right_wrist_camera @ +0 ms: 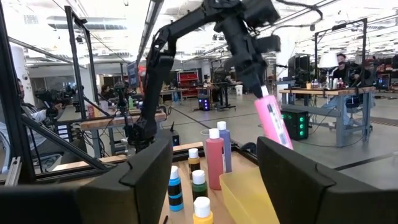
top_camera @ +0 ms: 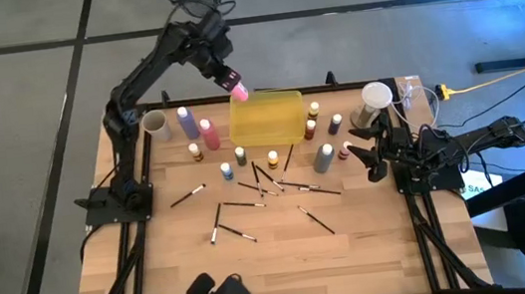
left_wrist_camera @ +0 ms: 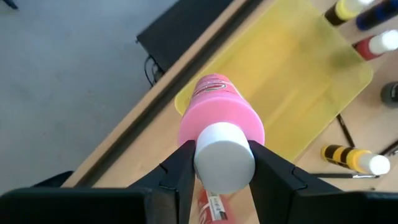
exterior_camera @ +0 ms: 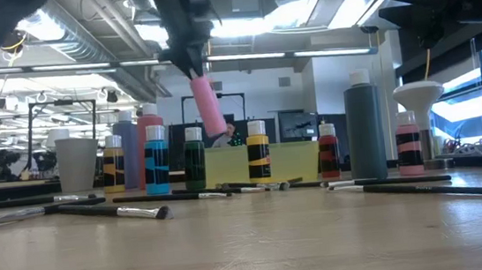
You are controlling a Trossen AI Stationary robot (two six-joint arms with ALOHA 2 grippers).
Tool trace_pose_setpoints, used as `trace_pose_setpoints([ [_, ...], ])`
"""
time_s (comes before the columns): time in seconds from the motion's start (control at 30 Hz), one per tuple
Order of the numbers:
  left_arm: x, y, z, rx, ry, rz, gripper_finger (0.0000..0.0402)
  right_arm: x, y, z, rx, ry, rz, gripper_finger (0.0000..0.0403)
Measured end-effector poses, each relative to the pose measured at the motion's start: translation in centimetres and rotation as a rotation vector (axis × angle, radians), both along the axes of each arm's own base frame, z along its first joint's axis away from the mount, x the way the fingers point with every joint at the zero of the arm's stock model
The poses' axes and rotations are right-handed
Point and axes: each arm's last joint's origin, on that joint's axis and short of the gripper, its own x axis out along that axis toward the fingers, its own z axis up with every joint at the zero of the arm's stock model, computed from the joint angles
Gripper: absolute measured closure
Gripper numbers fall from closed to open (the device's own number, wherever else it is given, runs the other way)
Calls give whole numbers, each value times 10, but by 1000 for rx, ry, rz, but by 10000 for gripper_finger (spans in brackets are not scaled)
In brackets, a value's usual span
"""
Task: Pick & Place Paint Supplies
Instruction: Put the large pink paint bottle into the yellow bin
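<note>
A pink squeeze bottle hangs in the air over the far left corner of the translucent yellow tray, with my left gripper shut on it. A purple bottle, a red one and a grey one stand upright on the table. Small white-capped paint bottles stand around the tray. Thin brushes lie flat in the middle of the table. My right gripper rests at the table's right side, open with nothing between its fingers. My left gripper pinches the pink bottle at its white-capped top end between the two fingers, one on either side. The fingers slant down from above. The bottle hangs below them, tilted, its base lowest and clear of the tray and table.
A pale cup stands at the far left and another at the far right. Brushes lie scattered as far as the near half. Bare wood lies along the near edge.
</note>
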Motion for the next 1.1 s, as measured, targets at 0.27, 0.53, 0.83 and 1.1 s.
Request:
trace_pose_setpoints([
  [0.27, 17, 15, -26, -67, 78, -3, 285, 0, 0, -1, -1, 7, 0, 169],
  [0.53, 22, 18, -38, -97, 118, -17, 285, 0, 0, -2, -5, 22, 0, 169],
  [0.83, 23, 16, -39, -107, 127, -10, 285, 0, 0, -2, -5, 22, 0, 169],
  [1.1, 29, 8, -39, -100, 134, -44, 285, 0, 0, -2, -5, 22, 0, 170],
])
